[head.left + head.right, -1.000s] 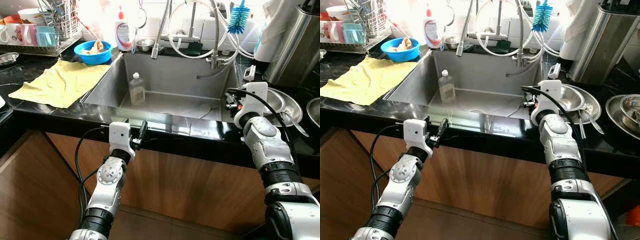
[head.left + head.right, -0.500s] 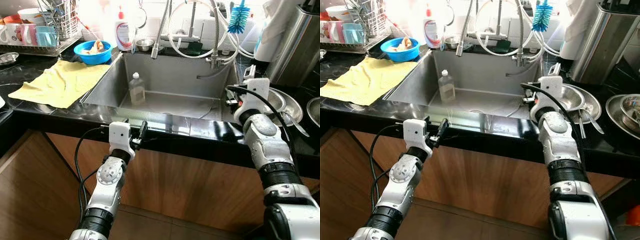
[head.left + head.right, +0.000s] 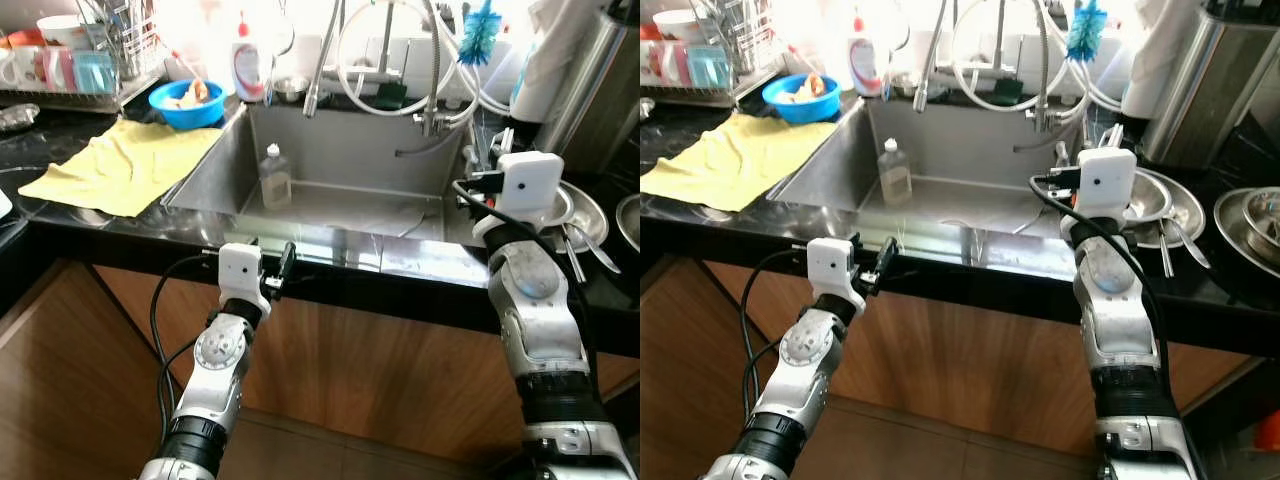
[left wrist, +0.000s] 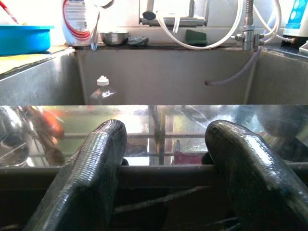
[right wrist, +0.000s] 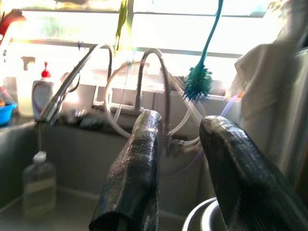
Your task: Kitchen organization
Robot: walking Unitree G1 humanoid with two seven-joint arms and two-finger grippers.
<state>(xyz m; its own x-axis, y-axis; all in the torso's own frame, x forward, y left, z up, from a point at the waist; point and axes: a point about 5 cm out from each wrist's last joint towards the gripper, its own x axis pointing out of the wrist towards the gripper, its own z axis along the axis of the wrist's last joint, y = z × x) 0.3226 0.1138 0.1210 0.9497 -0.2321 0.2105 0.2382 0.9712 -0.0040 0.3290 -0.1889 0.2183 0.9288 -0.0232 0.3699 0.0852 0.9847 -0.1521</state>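
A small clear bottle point(image 3: 274, 176) stands upright in the steel sink point(image 3: 350, 150), near its left wall. My left gripper point(image 3: 270, 255) rests low at the counter's front edge, open and empty, facing the sink; its wrist view looks over the edge at the bottle point(image 4: 100, 90). My right gripper point(image 3: 1085, 150) is raised over the sink's right rim, open and empty, aimed at the faucet hoses point(image 5: 144, 91). Just right of it sits a steel bowl point(image 3: 1145, 195) on a steel plate.
A yellow cloth point(image 3: 125, 165), a blue bowl point(image 3: 187, 100), a soap bottle point(image 3: 246, 65) and a dish rack point(image 3: 70, 65) with mugs lie left of the sink. A teal brush point(image 3: 480, 30) hangs above the faucet. A tall steel container point(image 3: 590, 90) and more steel dishes point(image 3: 1250, 215) stand right.
My right arm has lifted and its gripper has tilted up above the sink's right rim. The left arm has stayed put.
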